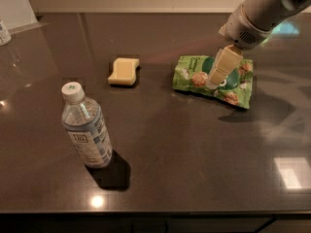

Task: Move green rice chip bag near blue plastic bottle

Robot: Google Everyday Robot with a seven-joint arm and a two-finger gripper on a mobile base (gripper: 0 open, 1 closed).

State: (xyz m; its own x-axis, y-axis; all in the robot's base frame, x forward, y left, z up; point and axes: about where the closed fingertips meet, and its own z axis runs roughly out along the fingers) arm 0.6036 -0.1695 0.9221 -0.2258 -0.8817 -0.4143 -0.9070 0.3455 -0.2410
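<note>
The green rice chip bag (194,75) lies flat on the dark countertop at the right of centre. My gripper (219,74) comes down from the upper right, and its pale finger (222,67) hangs over the middle of the bag, covering the logo. The blue plastic bottle (86,128) stands upright at the front left, white cap on top, well apart from the bag.
A small pale yellow sponge (123,71) lies between the bottle and the bag, toward the back. The dark countertop (184,149) has its front edge near the bottom of the view. Part of another container (4,32) shows at the far left edge.
</note>
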